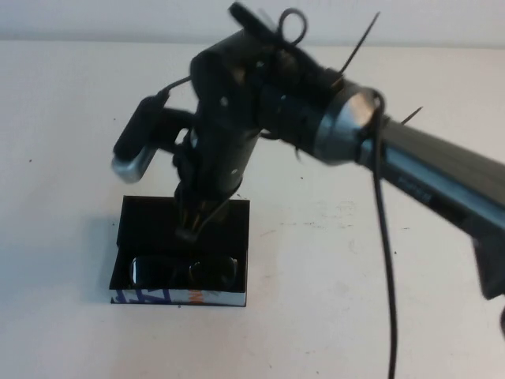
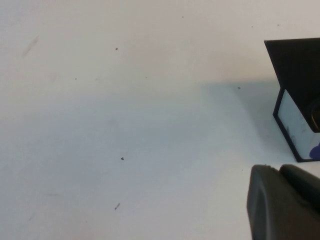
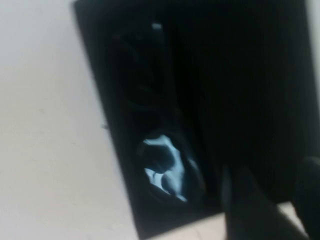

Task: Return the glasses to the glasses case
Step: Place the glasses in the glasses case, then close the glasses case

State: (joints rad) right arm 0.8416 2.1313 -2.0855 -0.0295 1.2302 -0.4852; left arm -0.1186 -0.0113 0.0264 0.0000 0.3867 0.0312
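— Black all over, that right claw [image 1: 188, 229]. Where does it hang?

— Over the open glasses case [image 1: 142, 225], its tips pointing down at the middle of the black interior, just behind the glasses [image 1: 184, 272]. In the right wrist view two dark fingers [image 3: 245, 200] stand apart with a gap between them, and nothing sits in that gap. So it is spread and empty.

— And the glasses?

— Lying inside the case, along its front, close to the printed blue, white and orange edge [image 1: 177, 297]. One lens [image 3: 165, 167] throws back a pale bluish reflection in the right wrist view.

— The left claw?

— Only a dark rounded piece of it [image 2: 282, 205] shows, in the corner of its own wrist view, low over bare worktop beside one end of the case [image 2: 297, 85]. It is closed. It does not appear in the high view.

— What carries it all?

— A white worktop [image 1: 331, 316], matt, with a few small dark specks and faint scuffs. The case's lid stands raised, opened toward the far side. The right arm [image 1: 442, 170] reaches in from the right, a black cable [image 1: 388, 268] hanging from it. Beyond the far edge runs a pale wall [image 1: 95, 20].
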